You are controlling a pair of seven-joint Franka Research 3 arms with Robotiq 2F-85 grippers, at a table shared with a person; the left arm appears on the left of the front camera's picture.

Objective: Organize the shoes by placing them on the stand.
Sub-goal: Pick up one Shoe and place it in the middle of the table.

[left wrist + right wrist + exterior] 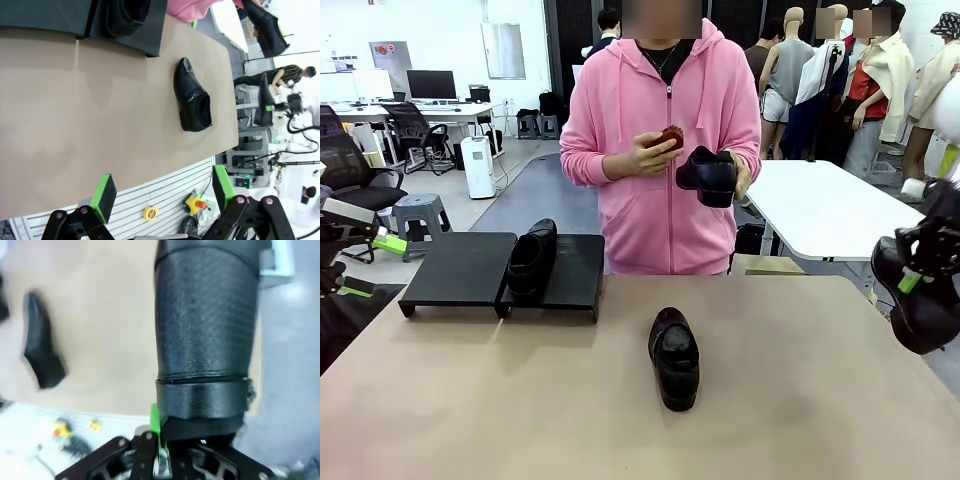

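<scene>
Beyond the right edge of the table (820, 400), I log my right gripper (912, 283) clamped on one black shoe (923, 318), left gripper (165, 190) spread empty, second shoe (532, 258) on the stand (455, 270), third shoe (674, 357) mid-table.

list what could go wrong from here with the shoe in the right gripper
1. The right gripper clamps the carried shoe by one end, in the air at the right edge of the table; a slip could drop it off the side.
2. The middle shoe lies between it and the stand; a low carry could knock it.
3. The placed shoe sits near the seam of the stand's trays, so a careless placing could bump it.
</scene>
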